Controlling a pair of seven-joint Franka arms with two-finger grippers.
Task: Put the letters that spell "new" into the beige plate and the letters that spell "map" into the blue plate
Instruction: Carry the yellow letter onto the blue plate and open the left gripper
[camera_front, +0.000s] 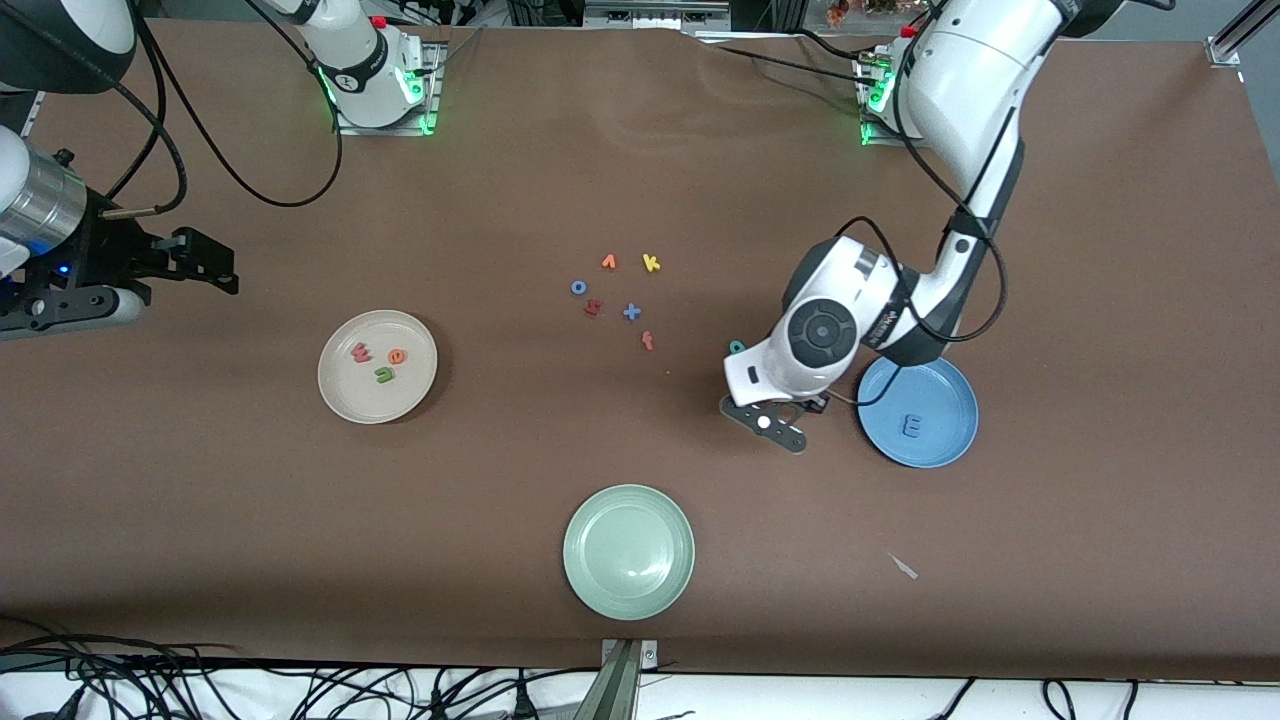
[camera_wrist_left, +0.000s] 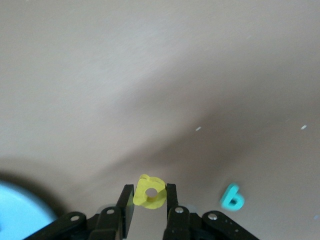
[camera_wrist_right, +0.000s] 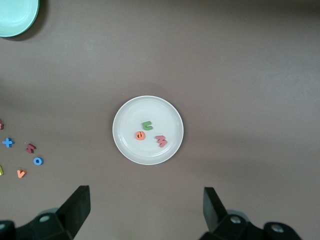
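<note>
Yellow a (camera_wrist_left: 149, 195) in left pincer (camera_wrist_left: 150, 202) (clamped)

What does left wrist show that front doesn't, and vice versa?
Left wrist only: the yellow a pinched between the left gripper fingers; the front view hides it under the arm.

Front only: the beige plate holding w, e and n; the m in the blue plate; the pale green plate; the right gripper, open, waiting.

Both: the teal p on the table beside the left gripper, and the blue plate.

pale green plate (camera_front: 628, 551), 7 stray letters (camera_front: 631, 312) — brown table (camera_front: 200, 500)
</note>
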